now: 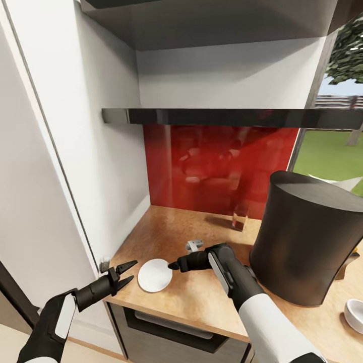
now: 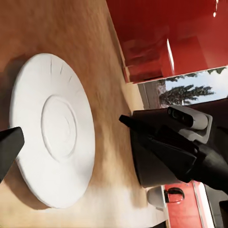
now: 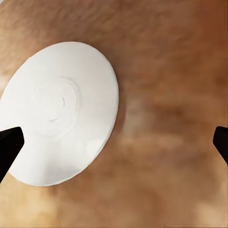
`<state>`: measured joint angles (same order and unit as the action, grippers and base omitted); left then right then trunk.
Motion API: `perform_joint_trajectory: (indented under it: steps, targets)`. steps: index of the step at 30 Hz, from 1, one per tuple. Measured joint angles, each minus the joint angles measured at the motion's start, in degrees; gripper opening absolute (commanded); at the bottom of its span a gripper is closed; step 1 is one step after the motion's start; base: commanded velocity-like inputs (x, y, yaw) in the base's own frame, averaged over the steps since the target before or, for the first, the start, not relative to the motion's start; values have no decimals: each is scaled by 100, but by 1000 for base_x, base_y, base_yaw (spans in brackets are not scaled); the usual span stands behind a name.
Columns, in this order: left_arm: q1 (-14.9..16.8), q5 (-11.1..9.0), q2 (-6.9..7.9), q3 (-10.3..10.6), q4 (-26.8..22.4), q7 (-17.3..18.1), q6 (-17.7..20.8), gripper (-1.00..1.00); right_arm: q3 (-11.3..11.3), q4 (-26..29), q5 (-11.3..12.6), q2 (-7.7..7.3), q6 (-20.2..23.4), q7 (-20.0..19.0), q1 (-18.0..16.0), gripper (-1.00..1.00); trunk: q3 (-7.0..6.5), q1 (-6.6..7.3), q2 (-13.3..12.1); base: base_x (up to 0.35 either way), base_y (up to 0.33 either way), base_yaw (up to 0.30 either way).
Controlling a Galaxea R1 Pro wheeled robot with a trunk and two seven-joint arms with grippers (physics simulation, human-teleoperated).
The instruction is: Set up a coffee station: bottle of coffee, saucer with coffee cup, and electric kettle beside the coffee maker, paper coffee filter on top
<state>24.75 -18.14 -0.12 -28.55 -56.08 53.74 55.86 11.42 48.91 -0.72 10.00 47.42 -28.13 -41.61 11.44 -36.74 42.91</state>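
Your saucer [image 1: 155,275] lies flat near the counter's [image 1: 201,297] front edge, left of the coffee maker [image 1: 302,237], flanked by both wide-open, empty grippers, left [image 1: 128,273] and right [image 1: 174,265], probably for repositioning.

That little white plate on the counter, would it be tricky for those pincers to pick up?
Probably. The saucer lies flat on the countertop, so its thin rim gives fingers little to catch. It looks stiff and glazed, so likely slippery, and would slide if nudged. It won't roll or tip, but may chip if dropped.
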Motion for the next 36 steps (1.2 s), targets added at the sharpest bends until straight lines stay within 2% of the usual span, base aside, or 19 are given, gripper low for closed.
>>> perform_joint_trajectory:
  steps: [7, 9, 11, 15, 20, 22, 23, 25, 36]
  targets:
    - [-61, 1, 4, -14, 0, -6, 1, 100, 0, -163, 21, 0, -15, -2, 0, 100, 0, -1, -1, 28, 0, 0]
    - [-67, 3, 4, -16, 0, -7, 1, 100, 0, -300, 99, 0, -24, -12, 0, 100, 0, -1, -1, 3, 0, 0]
    - [-71, 4, 4, -16, 0, -9, 1, 100, 6, -446, 367, 0, -38, -36, 0, 100, 0, -1, -1, 0, 0, 0]
    - [-72, 4, 4, -16, 0, -9, 1, 100, 19, -475, 449, 0, -41, -42, 0, 100, 0, -1, -1, 0, 0, 0]
    - [-72, 4, 4, -16, 0, -9, 1, 100, 24, -478, 462, 0, -43, -87, 0, 100, 0, -1, -1, 0, 0, 0]
    - [-72, 4, 4, -17, 0, -9, 1, 100, 22, -480, 462, 0, -64, -340, 0, 100, 0, -1, -1, 0, 0, 0]
    - [-72, 4, 4, -18, 0, -21, 1, 100, 19, -481, 459, 0, -122, -621, 0, 100, 0, -1, 0, 0, 0, 0]
    - [-72, -3, 4, -15, 0, -77, 1, 100, 17, -482, 450, 0, -228, -801, 0, 100, 0, -1, -1, 0, 0, 0]
    - [-72, -6, -4, -13, 0, -97, 1, 100, -1, -483, 440, 0, -268, -848, 0, 100, 0, 0, 0, 91, 29, 0]
